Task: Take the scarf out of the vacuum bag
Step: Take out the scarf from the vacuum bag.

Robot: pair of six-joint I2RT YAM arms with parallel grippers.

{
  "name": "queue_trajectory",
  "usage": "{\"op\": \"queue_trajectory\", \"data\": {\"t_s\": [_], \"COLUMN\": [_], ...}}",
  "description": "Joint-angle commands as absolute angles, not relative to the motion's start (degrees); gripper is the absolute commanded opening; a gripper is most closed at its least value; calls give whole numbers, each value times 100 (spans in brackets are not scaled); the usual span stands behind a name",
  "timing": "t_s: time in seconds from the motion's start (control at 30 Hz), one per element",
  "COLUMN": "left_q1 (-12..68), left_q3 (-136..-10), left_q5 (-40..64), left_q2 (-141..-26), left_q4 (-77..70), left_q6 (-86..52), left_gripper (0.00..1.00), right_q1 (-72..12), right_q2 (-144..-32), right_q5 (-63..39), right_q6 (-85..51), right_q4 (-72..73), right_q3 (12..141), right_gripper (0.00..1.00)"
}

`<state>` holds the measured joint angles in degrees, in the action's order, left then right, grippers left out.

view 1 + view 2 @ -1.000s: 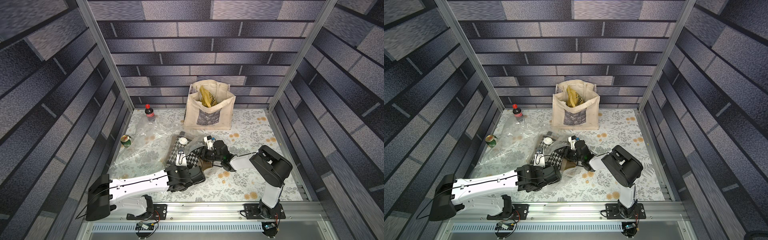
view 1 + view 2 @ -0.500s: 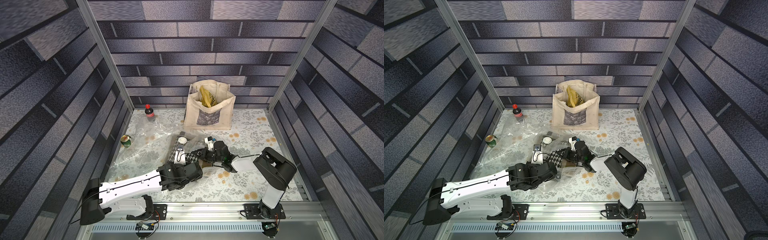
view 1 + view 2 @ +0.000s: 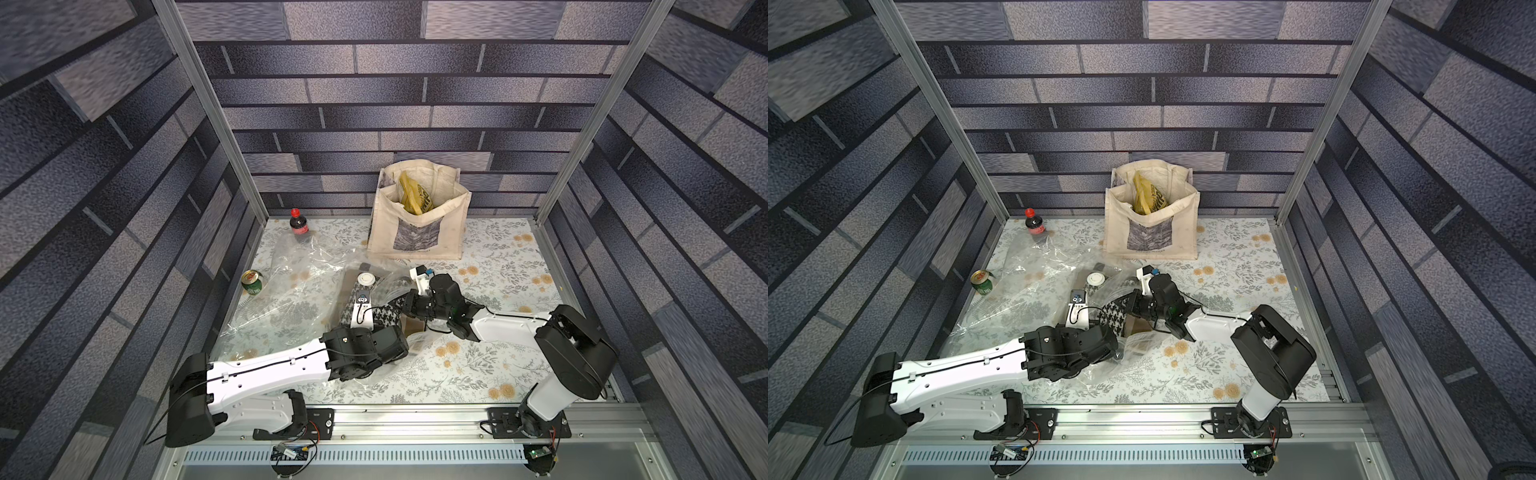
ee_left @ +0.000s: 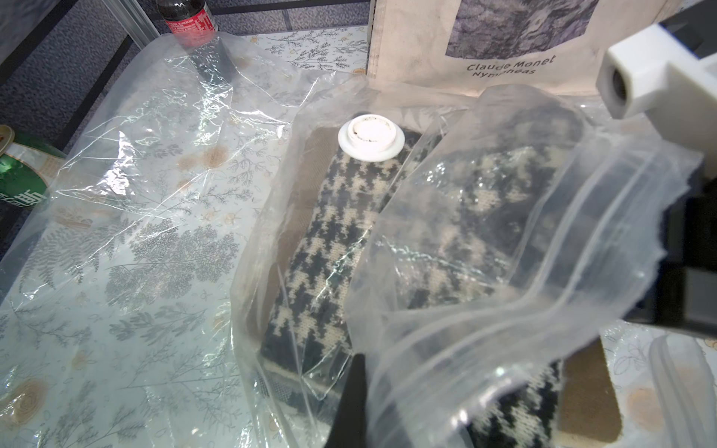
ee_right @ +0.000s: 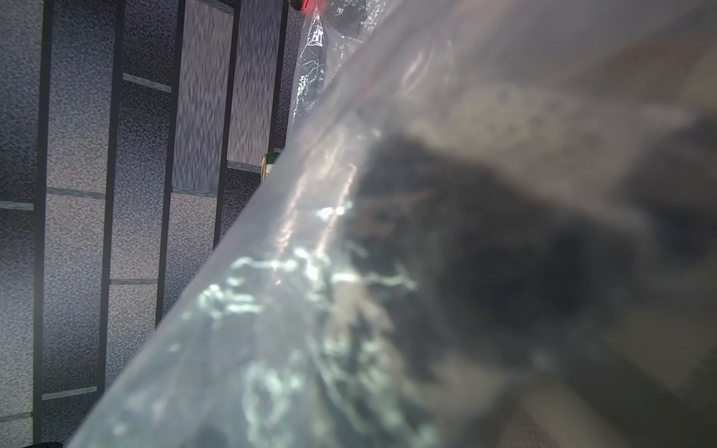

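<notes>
A large transparent crinkly plastic vacuum bag lies spread over the floral-patterned table, reaching from the left edge toward the middle. Its small round white valve cap faces up. Inside, near the table's middle, lies a folded black-and-cream houndstooth knitted scarf, one end showing at the bag's open mouth.

The left tool is held up at the front of the bag; its jaws are together, and in the left wrist view the ribbed zip edge of the bag rises from its dark fingertip, though whether it is pinched there I cannot tell. The right tool reaches in from the right, jaws nearly together on the scarf at the bag's mouth; its wrist view is blurred by plastic.

A cream canvas tote bag stands upright at the back edge. A red-capped cola bottle stands in the back left corner, and a green drink can sits by the left edge.
</notes>
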<state>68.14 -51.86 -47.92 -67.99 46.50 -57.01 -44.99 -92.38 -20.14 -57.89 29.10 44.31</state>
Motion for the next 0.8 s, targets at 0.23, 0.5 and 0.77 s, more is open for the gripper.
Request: {"op": "queue_trajectory", "data": {"t_s": [0.23, 0.5, 0.77], "left_q1": [6707, 6606, 6511], "left_q3": [-5078, -5179, -5285], "left_q5": [-4869, -4704, -4485], "left_q2": [-6792, -7031, -7440], "left_q4": [4824, 4685, 4369], "left_q6": [-5781, -5561, -5359], "left_gripper": [0, 0, 0], "right_q1": [-4540, -4246, -3438], "right_q2": [-8369, -7682, -6320], "right_q5": [-1593, -1540, -1253], "right_q6": [-5044, -4940, -4726], "right_q4": [1661, 245, -1509], "right_q3": [4769, 4828, 4606], "right_gripper": [0, 0, 0]}}
